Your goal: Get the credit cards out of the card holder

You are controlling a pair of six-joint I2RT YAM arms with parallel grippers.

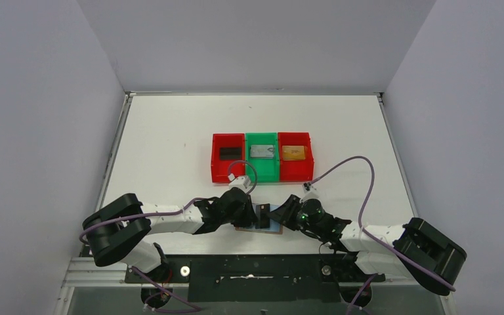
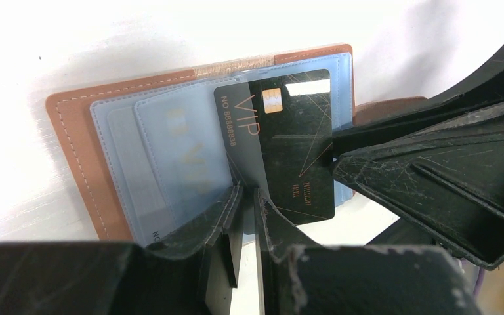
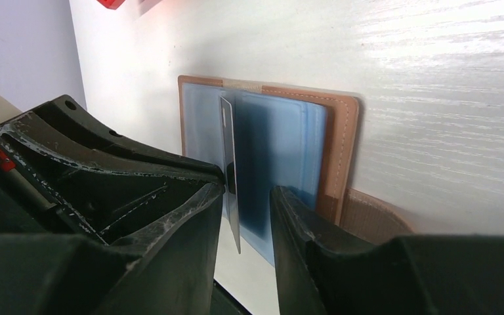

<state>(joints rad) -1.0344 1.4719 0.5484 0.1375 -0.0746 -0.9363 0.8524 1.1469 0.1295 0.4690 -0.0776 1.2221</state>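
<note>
The card holder lies open near the table's front edge, tan leather with pale blue pockets. A black credit card marked VIP stands tilted up out of the pockets. My left gripper is shut on the card's lower edge. My right gripper is open, its jaws astride the same card, which shows edge-on beside the left finger. Its fingers touch the card's right edge. Other credit cards lie in the bins: black, silver-grey and gold-orange.
Three joined bins stand mid-table: red, green, red. The wallet's strap tab sticks out beside my right finger. Both arms crowd together over the wallet.
</note>
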